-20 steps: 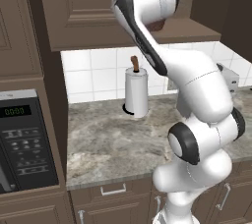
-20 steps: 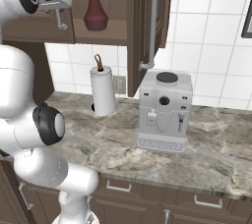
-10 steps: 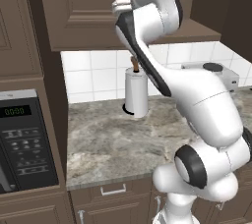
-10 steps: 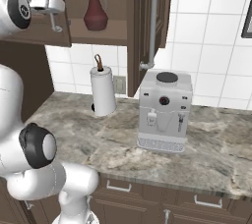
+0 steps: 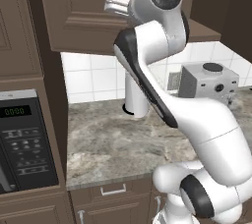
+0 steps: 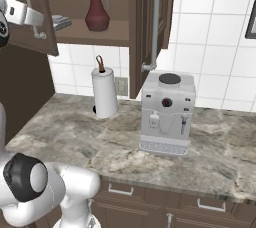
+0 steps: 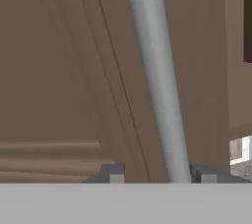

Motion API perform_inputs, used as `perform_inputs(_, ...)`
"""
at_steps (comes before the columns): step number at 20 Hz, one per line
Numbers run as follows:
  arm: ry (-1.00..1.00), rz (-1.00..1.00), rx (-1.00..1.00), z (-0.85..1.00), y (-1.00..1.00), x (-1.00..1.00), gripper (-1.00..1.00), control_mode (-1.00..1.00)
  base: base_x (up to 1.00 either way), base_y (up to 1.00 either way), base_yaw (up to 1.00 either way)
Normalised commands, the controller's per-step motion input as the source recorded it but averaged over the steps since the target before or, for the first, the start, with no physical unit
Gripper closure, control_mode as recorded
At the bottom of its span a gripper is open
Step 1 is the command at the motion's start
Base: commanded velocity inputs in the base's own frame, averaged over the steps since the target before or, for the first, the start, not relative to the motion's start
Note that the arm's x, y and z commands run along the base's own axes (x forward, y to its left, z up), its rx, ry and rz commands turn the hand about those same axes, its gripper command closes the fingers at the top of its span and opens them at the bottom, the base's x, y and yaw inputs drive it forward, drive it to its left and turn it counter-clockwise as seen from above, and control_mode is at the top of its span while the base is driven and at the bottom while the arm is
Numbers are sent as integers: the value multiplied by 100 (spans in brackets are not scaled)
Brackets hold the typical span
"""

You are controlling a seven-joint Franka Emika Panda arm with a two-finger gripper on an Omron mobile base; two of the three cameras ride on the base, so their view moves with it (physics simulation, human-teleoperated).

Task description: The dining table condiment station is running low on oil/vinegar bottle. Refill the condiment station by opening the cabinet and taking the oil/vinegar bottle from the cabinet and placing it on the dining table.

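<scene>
I am keeping the fingers open round the silver bar handle of the cabinet's left door; in the hand view the bar is running up between the two dark tips, with the brown door panel close behind it. The gripper is sitting at the lower end of that door, which I judge is partly swung out. The right door is standing wide open already. On the cabinet shelf the oil bottle is standing upright near the front edge, a little to the right of a small stack of plates, so it is not yet touched.

To do this step well, I am aiming to pull along the door's arc rather than straight back, so the bar is not slipping out of the grip. Below, near the back edge of the worktop, the paper-towel roll and coffee machine are standing clear of the swing.
</scene>
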Motion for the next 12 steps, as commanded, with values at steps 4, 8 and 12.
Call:
perform_inputs(4, -2, -4, 17, 0, 100, -97, 100, -100, 0, 0, 0)
perform_inputs(8, 0, -3, 2, -1, 84, -100, -100, -100, 0, 0, 0)
perform_inputs(12, 0, 0, 0, -19, 9, -100, -100, -100, 0, 0, 0)
